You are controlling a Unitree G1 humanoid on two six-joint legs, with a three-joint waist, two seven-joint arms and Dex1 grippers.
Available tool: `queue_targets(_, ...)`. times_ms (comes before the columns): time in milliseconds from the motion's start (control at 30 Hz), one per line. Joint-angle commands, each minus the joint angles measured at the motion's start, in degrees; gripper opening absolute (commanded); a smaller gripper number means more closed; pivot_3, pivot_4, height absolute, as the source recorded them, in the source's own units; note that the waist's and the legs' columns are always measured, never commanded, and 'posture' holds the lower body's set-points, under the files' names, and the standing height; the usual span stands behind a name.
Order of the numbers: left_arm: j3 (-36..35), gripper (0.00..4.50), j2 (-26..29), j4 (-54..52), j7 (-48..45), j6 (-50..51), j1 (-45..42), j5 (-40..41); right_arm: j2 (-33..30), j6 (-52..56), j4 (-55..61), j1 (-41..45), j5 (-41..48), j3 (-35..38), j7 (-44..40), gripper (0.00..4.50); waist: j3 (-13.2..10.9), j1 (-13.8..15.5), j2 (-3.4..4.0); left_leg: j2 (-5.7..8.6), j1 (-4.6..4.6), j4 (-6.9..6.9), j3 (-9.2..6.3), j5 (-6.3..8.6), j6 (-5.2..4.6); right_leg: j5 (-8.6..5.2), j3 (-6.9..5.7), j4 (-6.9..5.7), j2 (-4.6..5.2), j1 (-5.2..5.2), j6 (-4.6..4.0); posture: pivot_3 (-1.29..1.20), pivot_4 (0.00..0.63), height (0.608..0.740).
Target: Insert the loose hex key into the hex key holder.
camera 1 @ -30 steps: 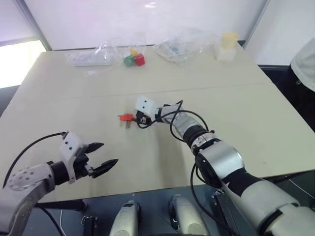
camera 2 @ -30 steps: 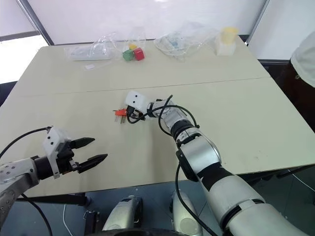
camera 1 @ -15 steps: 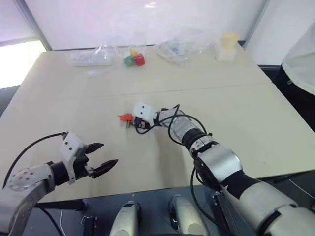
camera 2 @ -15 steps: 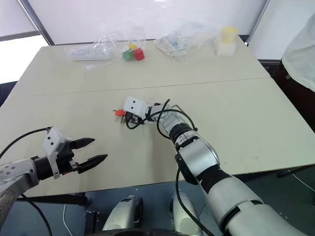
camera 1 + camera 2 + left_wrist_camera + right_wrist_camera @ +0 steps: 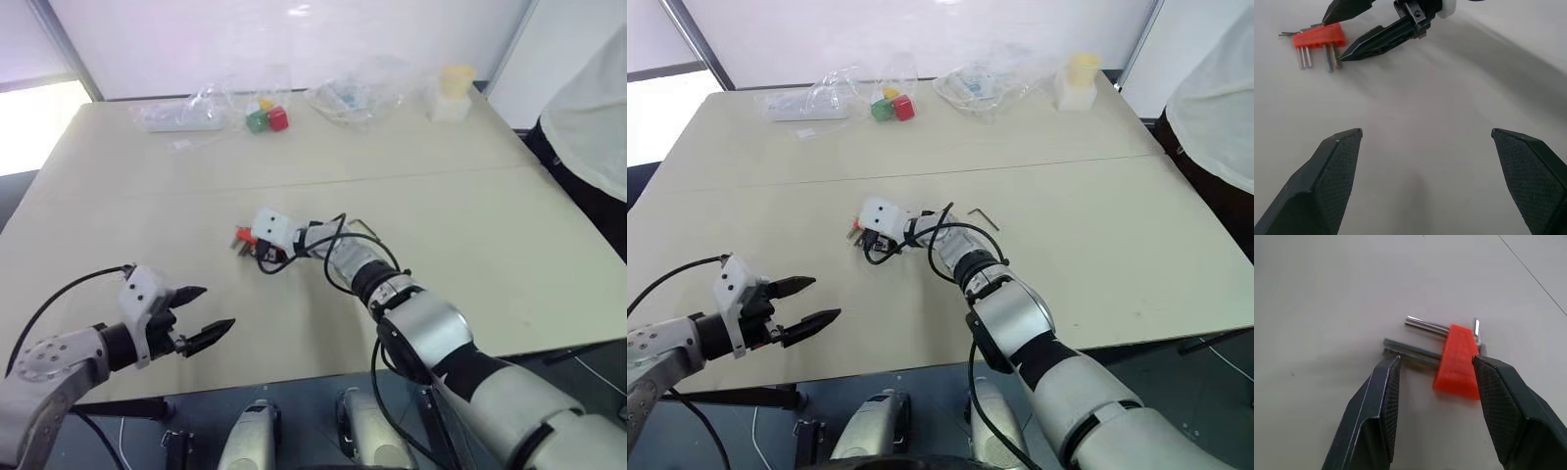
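Note:
The hex key holder (image 5: 1457,362), a small orange-red block with short dark keys sticking out, lies flat on the beige table (image 5: 147,196) near its middle. My right gripper (image 5: 1436,361) is open and low over the table, one finger on each side of the holder's end; a gap shows beside the left finger (image 5: 1378,401). The left wrist view shows the same straddle of the holder (image 5: 1319,38). The loose hex key (image 5: 986,217), a thin dark L-shaped rod, lies on the table just right of my right forearm. Near the table's front left my left gripper (image 5: 217,307) is open and empty.
Red, green and yellow cubes (image 5: 266,118) sit at the table's far side among clear plastic bags (image 5: 358,93). A yellow-topped container (image 5: 453,90) stands at the far right. A person in white clothing (image 5: 588,127) stands by the table's right edge.
My right gripper has slid left, up to the holder, and now straddles it. The loose hex key has come into view behind the arm. The person has moved further in. Left arm is still.

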State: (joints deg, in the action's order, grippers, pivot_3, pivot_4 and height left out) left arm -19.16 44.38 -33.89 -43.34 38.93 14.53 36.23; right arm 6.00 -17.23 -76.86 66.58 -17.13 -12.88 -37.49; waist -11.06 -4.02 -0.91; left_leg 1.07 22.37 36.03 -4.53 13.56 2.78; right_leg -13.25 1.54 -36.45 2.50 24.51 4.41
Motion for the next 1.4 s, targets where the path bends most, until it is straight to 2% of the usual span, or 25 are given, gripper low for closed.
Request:
queue_targets(33, -0.6, 4.44, 0.3, -1.6, -0.1, -0.7, 0.0, 0.2, 0.1, -0.7, 1.9, 0.7, 1.3, 1.2, 0.4, 2.41, 0.0, 0.1, 0.0, 0.0, 0.0, 0.0, 0.0, 0.0, 0.0, 0.0, 0.0, 0.0, 0.0, 0.0, 0.0, 0.0, 0.15, 0.74)
queue_targets(367, 0.5, 4.44, 0.2, -1.1, -0.2, -0.9, -0.6, 0.0, -2.1, 2.2, 1.6, 1.2, 3.0, 3.5, 1.2, 2.41, 0.0, 0.0, 0.0, 0.01, 0.0, 0.0, 0.0, 0.0, 0.0, 0.0, 0.0, 0.0, 0.0, -0.01, -0.01, 0.0, 0.15, 0.74)
queue_targets(633, 0.8, 4.44, 0.4, -0.4, -0.8, -0.9, -1.5, -0.5, 0.0, 10.4, 1.6, -0.5, 7.7, 8.0, -0.6, 2.41, 0.0, 0.0, 0.0, 0.0, 0.0, -0.01, 0.0, 0.0, 0.0, 0.0, 0.0, 0.0, 0.0, -0.01, 0.0, 0.0, 0.15, 0.74)
queue_targets(1167, 0.7, 4.44, 0.0, -1.3, -0.6, -0.8, -0.6, -0.6, 2.0, 9.8, 2.5, 0.4, 6.8, 6.6, -0.4, 2.41, 0.0, 0.0, 0.0, 0.0, 0.0, 0.0, 0.01, 0.0, 0.0, 0.0, 0.0, 0.0, -0.01, -0.01, 0.0, 0.0, 0.15, 0.74)
queue_targets(1400, 0.8, 4.44, -0.3, -1.6, -0.3, -1.0, 0.1, -0.6, 1.5, 11.7, 2.8, 1.0, 6.6, 6.8, 4.5, 2.41, 0.0, 0.0, 0.0, 0.0, 0.0, 0.0, 0.0, 0.0, 0.0, 0.0, 0.0, 0.0, -0.01, -0.01, 0.0, 0.0, 0.15, 0.74)
